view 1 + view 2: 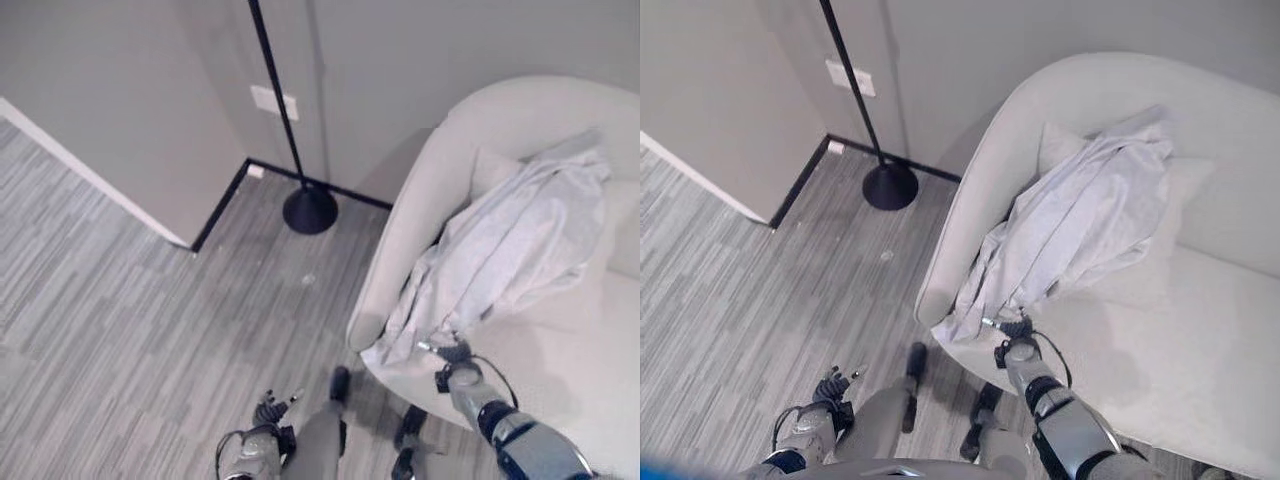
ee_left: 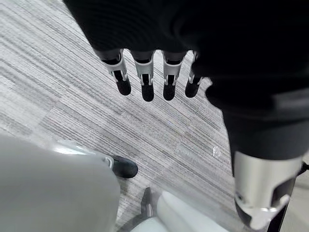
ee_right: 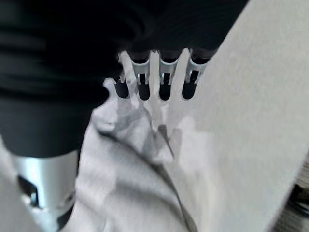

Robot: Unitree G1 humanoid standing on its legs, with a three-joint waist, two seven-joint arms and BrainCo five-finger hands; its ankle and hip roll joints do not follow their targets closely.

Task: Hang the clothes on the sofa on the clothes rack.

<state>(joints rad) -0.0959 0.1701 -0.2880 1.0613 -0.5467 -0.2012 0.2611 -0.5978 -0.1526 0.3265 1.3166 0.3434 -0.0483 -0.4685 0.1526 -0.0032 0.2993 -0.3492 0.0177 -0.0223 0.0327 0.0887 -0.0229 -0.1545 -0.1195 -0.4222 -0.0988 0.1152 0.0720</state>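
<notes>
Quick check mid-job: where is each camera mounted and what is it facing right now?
Left eye: on the head, looking down at the sofa, the garment, the rack pole; both hands show.
Right eye: same scene beside it; right hand at the garment's hem.
Left wrist: along the left hand, facing floor.
Right wrist: along the right hand, facing the garment.
Both eyes share everything.

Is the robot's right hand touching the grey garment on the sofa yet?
Cannot tell. In the right wrist view the right hand reaches straight-fingered over the grey garment near the sofa edge, but neither contact nor gap shows plainly.
</notes>
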